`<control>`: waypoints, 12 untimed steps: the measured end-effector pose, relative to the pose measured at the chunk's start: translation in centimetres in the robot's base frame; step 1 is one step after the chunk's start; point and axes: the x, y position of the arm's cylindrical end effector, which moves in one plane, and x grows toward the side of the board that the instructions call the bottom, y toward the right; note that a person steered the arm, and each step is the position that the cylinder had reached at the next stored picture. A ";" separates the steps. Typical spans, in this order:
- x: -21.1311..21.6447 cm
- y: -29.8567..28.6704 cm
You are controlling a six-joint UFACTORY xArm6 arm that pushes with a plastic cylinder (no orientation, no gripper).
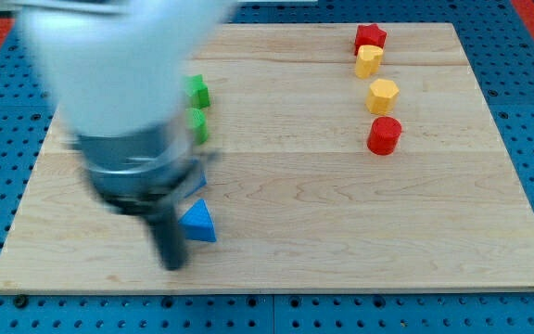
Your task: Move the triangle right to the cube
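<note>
A blue triangle [199, 223] lies at the board's lower left. My tip [171, 265] sits just to the view's left of it and slightly below, close to or touching its left side. Just above the triangle, a sliver of another blue block [200, 180] shows; the blurred arm hides most of it, and I cannot make out its shape. Two green blocks stand above: one [197, 91] near the arm's upper edge and one [198, 124] below it, partly hidden by the arm.
At the upper right, four blocks stand in a column: a red star-like block [370, 37], a yellow block [368, 61], a yellow hexagon [383, 95] and a red cylinder [385, 135]. The wooden board [341, 241] rests on a blue pegboard.
</note>
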 end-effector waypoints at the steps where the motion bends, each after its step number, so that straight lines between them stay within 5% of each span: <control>1: -3.0 0.5; 6: -1.5 8.0; 12: -7.3 18.7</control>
